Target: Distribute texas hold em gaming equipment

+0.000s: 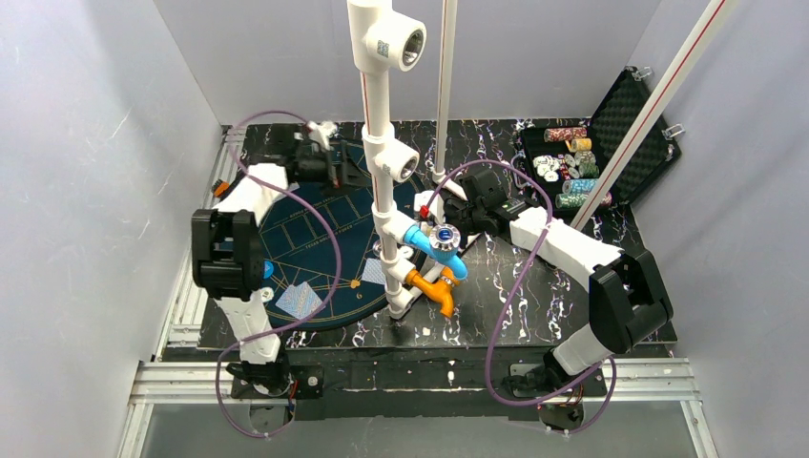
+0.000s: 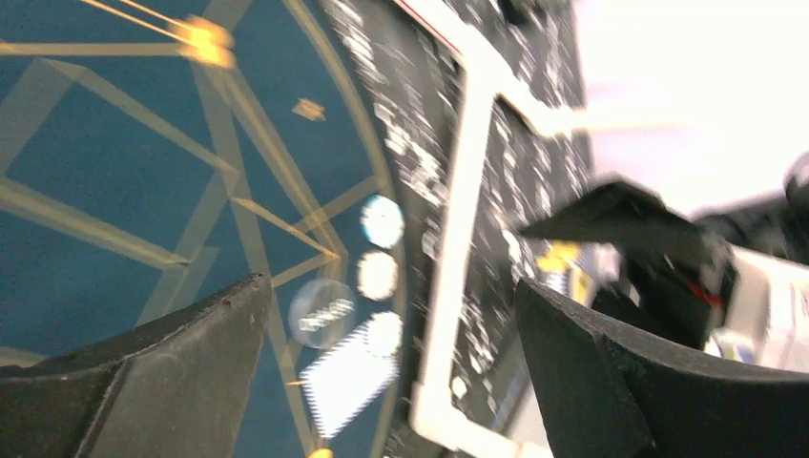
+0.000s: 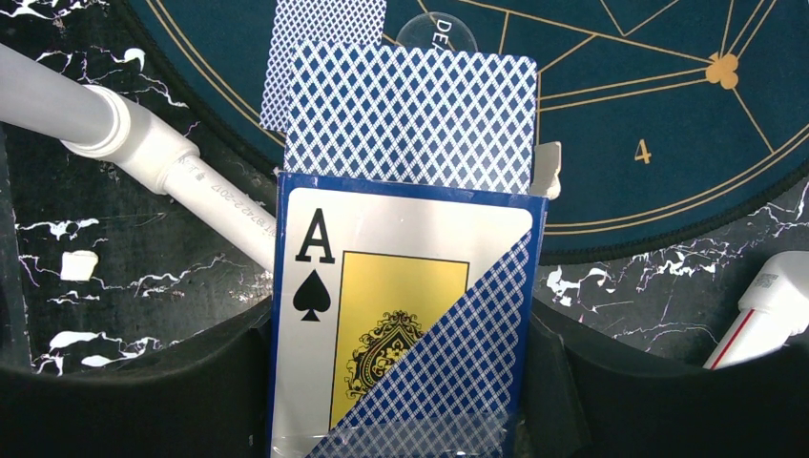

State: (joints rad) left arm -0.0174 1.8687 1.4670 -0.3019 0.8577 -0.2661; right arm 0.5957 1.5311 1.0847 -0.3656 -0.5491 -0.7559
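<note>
Left jaws gape empty over the blue mat (image 2: 95,172) — right jaws clamp the card box (image 3: 401,315).

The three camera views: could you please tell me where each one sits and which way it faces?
Top external: above and behind the bases, looking down on the table, blue mat and chip case; left arm and right arm show.
Left wrist: on the wrist, looking past the open left gripper at the mat's edge and chips; blurred.
Right wrist: looking over the right gripper, closed on a card box, toward the mat.
Shared: all three show the mat.
</note>
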